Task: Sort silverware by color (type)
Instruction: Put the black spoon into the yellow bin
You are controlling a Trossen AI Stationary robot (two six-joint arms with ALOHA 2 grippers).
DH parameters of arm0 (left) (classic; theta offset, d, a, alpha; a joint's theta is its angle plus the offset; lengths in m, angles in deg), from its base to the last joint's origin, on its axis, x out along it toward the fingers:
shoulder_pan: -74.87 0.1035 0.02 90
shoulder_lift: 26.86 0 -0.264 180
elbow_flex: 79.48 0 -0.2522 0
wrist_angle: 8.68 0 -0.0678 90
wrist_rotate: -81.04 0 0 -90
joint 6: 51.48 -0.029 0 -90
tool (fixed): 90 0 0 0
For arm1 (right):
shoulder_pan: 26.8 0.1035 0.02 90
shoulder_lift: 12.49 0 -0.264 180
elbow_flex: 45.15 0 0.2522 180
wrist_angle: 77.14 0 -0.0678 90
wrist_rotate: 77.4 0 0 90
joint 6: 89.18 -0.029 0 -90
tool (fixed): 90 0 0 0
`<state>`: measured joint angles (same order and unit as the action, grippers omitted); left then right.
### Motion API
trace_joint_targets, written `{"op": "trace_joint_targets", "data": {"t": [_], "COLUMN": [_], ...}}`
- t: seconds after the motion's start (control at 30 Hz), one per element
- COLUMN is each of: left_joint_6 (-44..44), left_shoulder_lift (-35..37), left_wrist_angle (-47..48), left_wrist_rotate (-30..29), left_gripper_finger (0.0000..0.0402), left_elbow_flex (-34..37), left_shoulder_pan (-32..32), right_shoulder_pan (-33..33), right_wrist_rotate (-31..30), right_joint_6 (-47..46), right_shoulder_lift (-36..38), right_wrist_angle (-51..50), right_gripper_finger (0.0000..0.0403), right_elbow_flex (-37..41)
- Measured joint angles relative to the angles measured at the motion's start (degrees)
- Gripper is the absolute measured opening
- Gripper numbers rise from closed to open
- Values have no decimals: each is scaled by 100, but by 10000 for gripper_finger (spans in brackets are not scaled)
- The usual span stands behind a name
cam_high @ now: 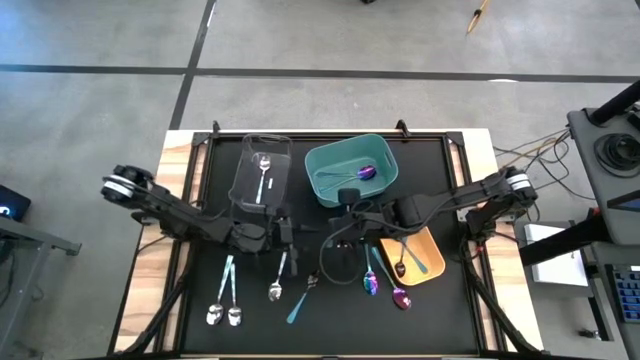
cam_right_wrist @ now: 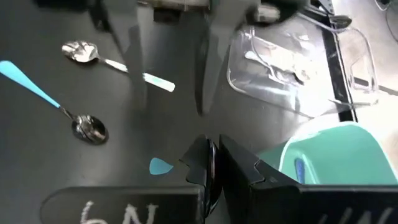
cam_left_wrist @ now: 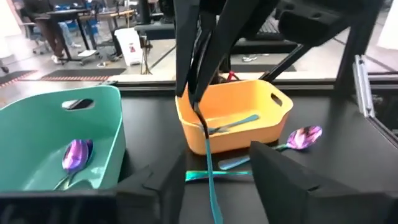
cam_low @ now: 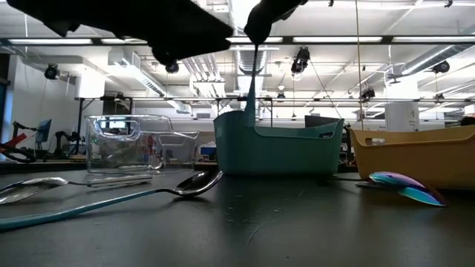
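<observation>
My right gripper (cam_high: 338, 240) hangs over the table's middle, in front of the teal bin (cam_high: 350, 170), shut on a thin utensil with a dark upper end and a teal handle (cam_left_wrist: 210, 174). It also shows in the low view (cam_low: 251, 81). My left gripper (cam_left_wrist: 214, 186) is open and empty just left of it, its fingers either side of the hanging handle without touching. Silver spoons (cam_high: 225, 312), a teal-handled spoon (cam_high: 298, 303) and iridescent spoons (cam_high: 372, 282) lie flat on the black mat. My right gripper pinches the utensil's dark upper end (cam_left_wrist: 199, 102) between its two fingers (cam_left_wrist: 186, 56), which come from above, pointing down. The utensil hangs almost upright below them, teal handle downward. The handle's tip (cam_right_wrist: 161, 167) shows beside the shut fingers over the mat.
A clear bin (cam_high: 262, 175) at the back left holds a silver spoon. The teal bin holds an iridescent purple spoon (cam_left_wrist: 76, 155). An orange bin (cam_high: 418, 255) at the right holds teal-handled utensils. The two grippers are close together at the mat's middle.
</observation>
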<state>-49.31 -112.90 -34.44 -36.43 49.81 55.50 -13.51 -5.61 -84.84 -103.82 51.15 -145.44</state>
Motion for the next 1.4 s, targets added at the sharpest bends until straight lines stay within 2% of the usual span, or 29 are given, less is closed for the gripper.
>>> {"op": "trace_joint_targets", "data": {"t": [0.23, 0.43, 0.67, 0.83, 1.07, 1.1, 1.2, 1.4], "left_joint_6": [-6, 45, 185, 209, 225, 224, 197, 27], "left_shoulder_lift": [-647, -1082, -1238, -1275, -1316, -1316, -1314, -1305], "left_wrist_angle": [-138, -177, -172, -167, -155, -163, -216, -579], "left_wrist_rotate": [2, 2, -40, -39, -41, -41, -47, -54], "left_gripper_finger": [208, 210, 202, 157, 21, 11, 7, 1], "left_elbow_flex": [-381, -669, -778, -766, -804, -804, -804, -795], "left_shoulder_pan": [72, 164, 256, 269, 273, 277, 277, 277], "right_shoulder_pan": [47, 64, 125, 136, 136, 136, 136, 134], "right_wrist_rotate": [-5, -10, -8, -134, -134, -134, -132, -133], "right_joint_6": [101, 90, 122, 173, 184, 187, 173, -88], "right_shoulder_lift": [-37, 11, 11, 11, 11, 11, 11, 13], "right_wrist_angle": [-112, -218, -211, -208, -207, -206, -203, -189], "right_gripper_finger": [13, 13, 13, 13, 13, 14, 27, 84], "right_elbow_flex": [-154, -151, -154, -154, -154, -154, -154, -154]}}
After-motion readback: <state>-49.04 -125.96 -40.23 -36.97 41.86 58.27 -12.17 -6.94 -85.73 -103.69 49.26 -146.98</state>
